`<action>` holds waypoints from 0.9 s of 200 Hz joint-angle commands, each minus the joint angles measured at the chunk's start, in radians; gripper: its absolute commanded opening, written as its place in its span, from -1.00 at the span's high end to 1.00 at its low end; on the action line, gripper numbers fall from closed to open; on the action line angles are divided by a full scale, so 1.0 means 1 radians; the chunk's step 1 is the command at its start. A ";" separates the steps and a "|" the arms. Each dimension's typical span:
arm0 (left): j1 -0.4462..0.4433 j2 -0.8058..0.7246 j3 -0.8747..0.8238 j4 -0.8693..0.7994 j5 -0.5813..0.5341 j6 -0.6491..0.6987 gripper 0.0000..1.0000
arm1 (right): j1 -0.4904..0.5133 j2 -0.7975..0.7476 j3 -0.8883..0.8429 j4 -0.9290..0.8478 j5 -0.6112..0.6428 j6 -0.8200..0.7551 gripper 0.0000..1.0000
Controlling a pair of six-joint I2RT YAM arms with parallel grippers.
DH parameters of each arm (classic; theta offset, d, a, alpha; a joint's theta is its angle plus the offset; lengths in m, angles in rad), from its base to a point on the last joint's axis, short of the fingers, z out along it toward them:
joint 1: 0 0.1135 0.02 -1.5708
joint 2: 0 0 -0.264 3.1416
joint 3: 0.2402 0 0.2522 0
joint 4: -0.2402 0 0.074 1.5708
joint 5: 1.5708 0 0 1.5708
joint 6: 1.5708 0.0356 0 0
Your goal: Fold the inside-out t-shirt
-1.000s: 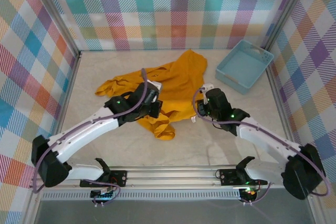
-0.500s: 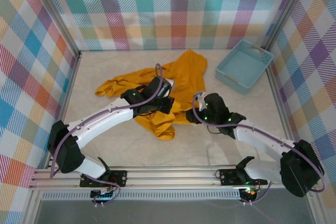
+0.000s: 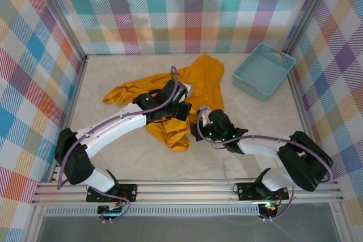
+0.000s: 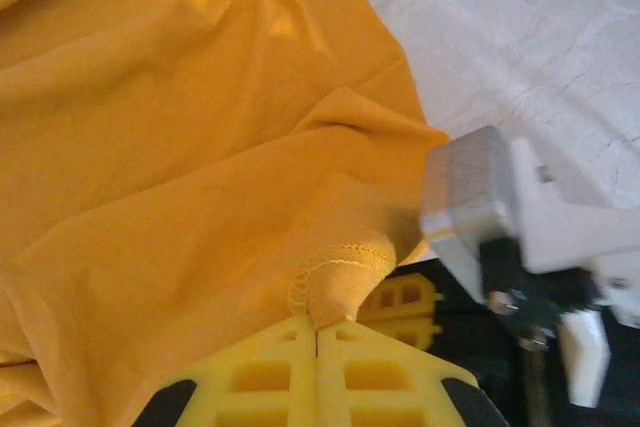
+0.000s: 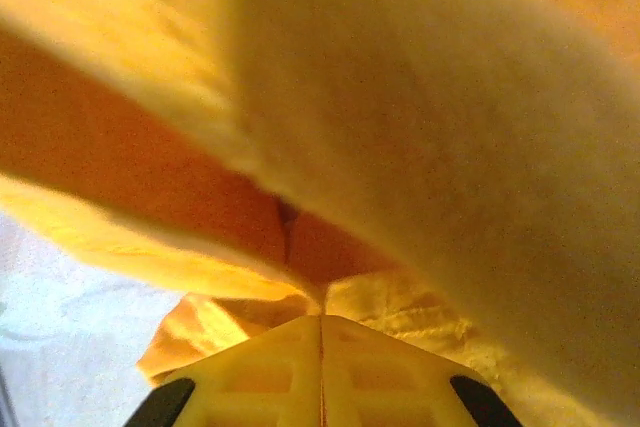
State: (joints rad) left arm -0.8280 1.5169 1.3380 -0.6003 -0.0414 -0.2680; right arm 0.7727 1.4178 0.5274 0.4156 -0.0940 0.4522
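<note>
left end effector (image 4: 318, 327) clamped on t-shirt (image 3: 198, 77) hem, right end effector (image 5: 321, 319) clamped on a fold just beside it; cloth bulk lies beyond both, far-left.

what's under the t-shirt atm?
Pale table shows all round the crumpled t-shirt, which lies on it. The left fingers and right fingers each pinch cloth at its near edge. Anything beneath the bunched folds is covered; cannot tell.
</note>
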 commanded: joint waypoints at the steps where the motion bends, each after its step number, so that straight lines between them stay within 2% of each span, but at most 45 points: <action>1: 0.008 -0.008 0.035 -0.024 0.020 0.010 1.00 | -0.004 0.049 0.018 0.135 0.030 -0.023 0.82; 41: 0.010 -0.017 0.045 -0.029 0.026 0.010 1.00 | -0.006 0.078 0.008 0.207 0.022 -0.068 0.76; 58: 0.013 -0.020 0.069 -0.024 0.052 -0.001 1.00 | 0.011 0.121 -0.020 0.357 0.015 -0.082 0.73; 85: 0.023 -0.008 0.134 -0.034 0.105 -0.012 1.00 | 0.083 0.217 -0.036 0.554 0.084 -0.191 0.68; 109: 0.030 0.003 0.187 -0.051 0.124 -0.013 1.00 | 0.117 0.285 -0.021 0.634 0.163 -0.259 0.66; 141: 0.052 0.024 0.228 -0.067 0.155 -0.023 1.00 | 0.135 0.348 0.002 0.667 0.280 -0.337 0.65; 180: 0.054 0.032 0.247 -0.063 0.215 -0.023 1.00 | 0.129 0.408 0.083 0.603 0.308 -0.324 0.58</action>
State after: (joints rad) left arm -0.7815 1.5414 1.5513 -0.6418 0.1055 -0.2760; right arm 0.9028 1.8004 0.5426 1.0042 0.1650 0.1513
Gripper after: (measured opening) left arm 0.048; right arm 0.194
